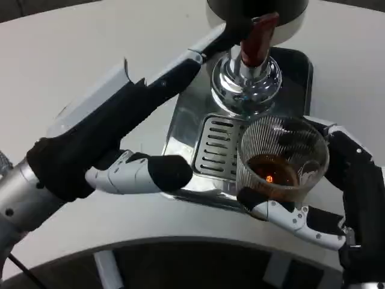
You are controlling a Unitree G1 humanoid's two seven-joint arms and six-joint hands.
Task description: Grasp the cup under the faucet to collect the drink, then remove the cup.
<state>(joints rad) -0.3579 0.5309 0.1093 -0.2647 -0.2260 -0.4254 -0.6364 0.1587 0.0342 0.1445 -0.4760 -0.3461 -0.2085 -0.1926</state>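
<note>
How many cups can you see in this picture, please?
1: a ribbed clear glass cup holding some brown drink, gripped by the right hand over the front edge of the metal drip tray, below the faucet.

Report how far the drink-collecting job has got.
Done: the right hand grips the ribbed glass cup, which already holds brown drink. In hand: the left hand reaches up to the red faucet lever. Left: taking the cup away; it sits at the drip tray, below the chrome faucet.
</note>
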